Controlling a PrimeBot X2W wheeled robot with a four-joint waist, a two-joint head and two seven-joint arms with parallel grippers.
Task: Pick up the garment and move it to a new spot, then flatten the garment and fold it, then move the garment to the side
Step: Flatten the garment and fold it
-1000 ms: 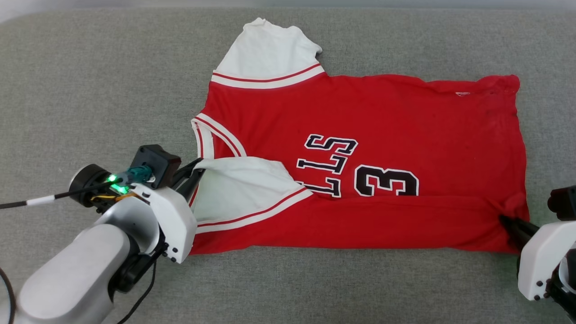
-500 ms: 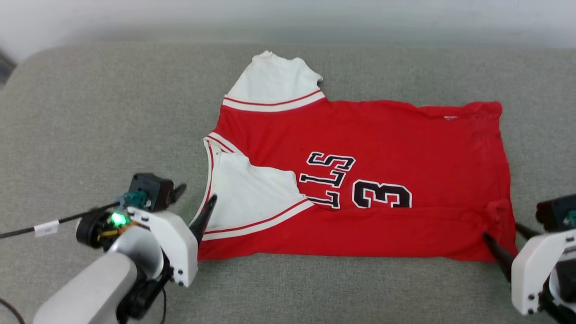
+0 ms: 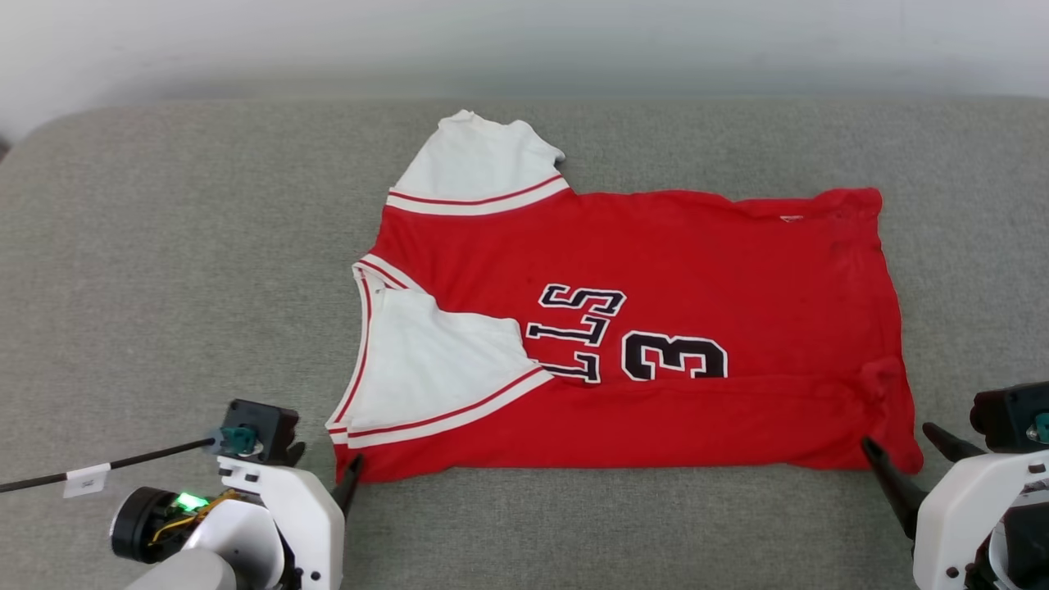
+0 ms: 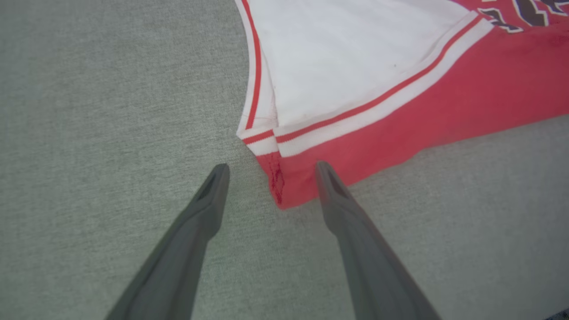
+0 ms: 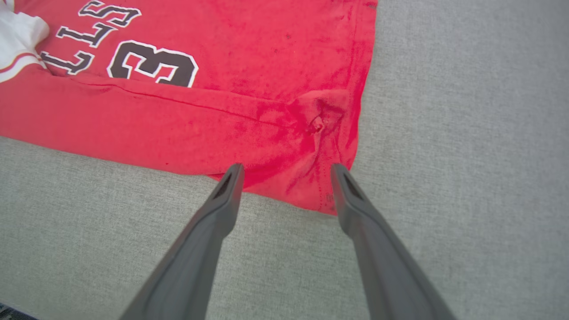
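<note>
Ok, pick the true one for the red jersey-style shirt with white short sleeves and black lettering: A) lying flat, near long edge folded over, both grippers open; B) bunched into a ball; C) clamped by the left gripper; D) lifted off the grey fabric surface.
A: the shirt lies flat on the grey fabric surface, near strip folded over, left gripper and right gripper open at its corners.

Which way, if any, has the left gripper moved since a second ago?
Yes: the left gripper backed off the white sleeve to the near corner of the jersey.
</note>
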